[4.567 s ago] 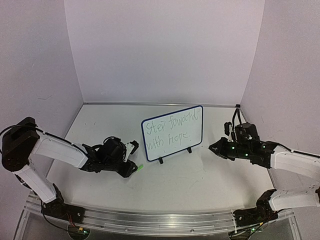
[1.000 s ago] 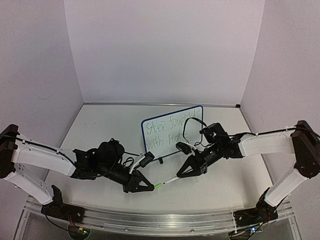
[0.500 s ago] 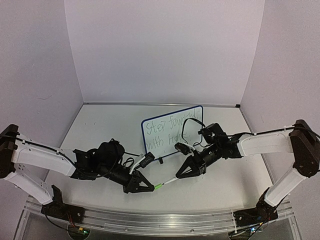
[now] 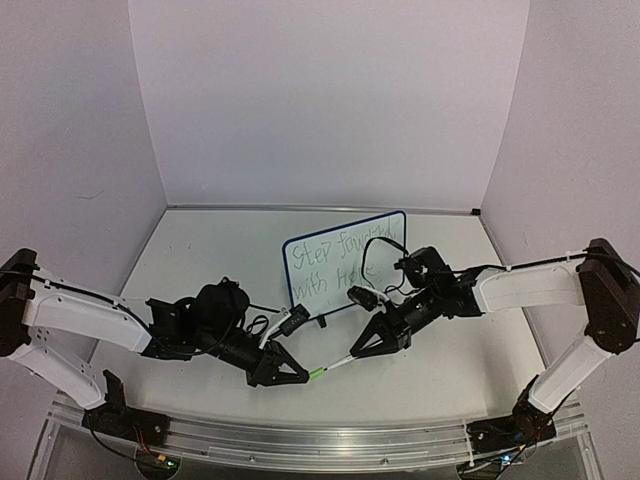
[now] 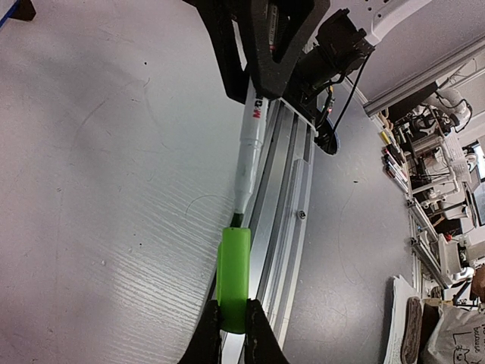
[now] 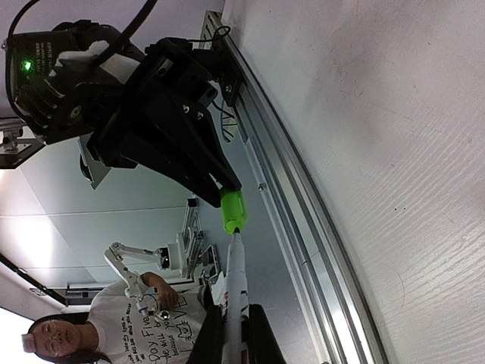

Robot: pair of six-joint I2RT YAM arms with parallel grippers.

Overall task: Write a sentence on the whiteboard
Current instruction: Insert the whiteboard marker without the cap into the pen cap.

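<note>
Green cap (image 5: 233, 279): probably light, rigid; pinched at its closed end by left gripper (image 5: 232, 324). Marker (image 5: 250, 144): likely slick barrel, clamped rearward by right gripper (image 6: 233, 334); best held mid-barrel.

- The whiteboard (image 4: 344, 227) stands upright at the middle of the tabletop (image 4: 210, 255), well apart from the back edge.
- The sentence (image 4: 330, 262) sits on the board's front face, in two lines, one above the other.
- The left gripper (image 4: 300, 376) lies before the board and to its left, near the tabletop's near edge.
- The right gripper (image 4: 358, 351) lies just before the board's right half and hides part of its lower face.
- The marker (image 4: 340, 362) spans the gap between both grippers, its rear end clamped in the right one.
- The cap (image 4: 316, 373) meets the marker's tip and is clamped in the left one.
- The rail (image 4: 320, 440) runs along the near edge.
</note>
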